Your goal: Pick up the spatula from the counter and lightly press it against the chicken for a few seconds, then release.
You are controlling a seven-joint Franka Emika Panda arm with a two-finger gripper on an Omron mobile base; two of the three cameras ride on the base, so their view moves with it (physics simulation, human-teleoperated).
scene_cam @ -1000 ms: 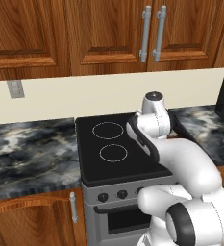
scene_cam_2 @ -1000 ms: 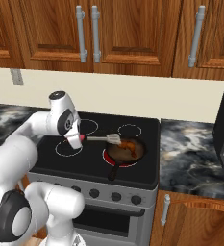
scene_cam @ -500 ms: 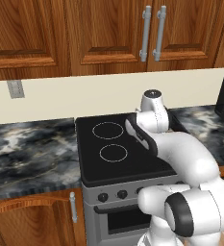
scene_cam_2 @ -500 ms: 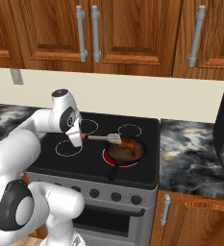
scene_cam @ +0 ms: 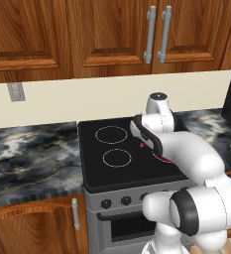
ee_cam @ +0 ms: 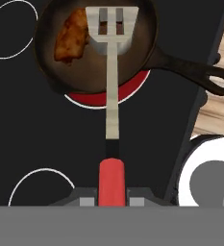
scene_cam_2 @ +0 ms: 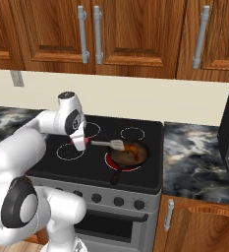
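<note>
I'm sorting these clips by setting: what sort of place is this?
A home-style kitchen, rendered rather than real. There is a black stove with a frying pan of chicken on it, dark marbled counters on either side, and wooden cabinets above.

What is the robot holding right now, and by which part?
The hand is shut on the spatula, gripping the red end of its handle; the slotted blade reaches out over the pan.

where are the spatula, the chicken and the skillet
spatula [ee_cam: 108,34], hand view, slotted blade
chicken [ee_cam: 70,39], hand view, its middle
skillet [ee_cam: 185,67], hand view, handle
</note>
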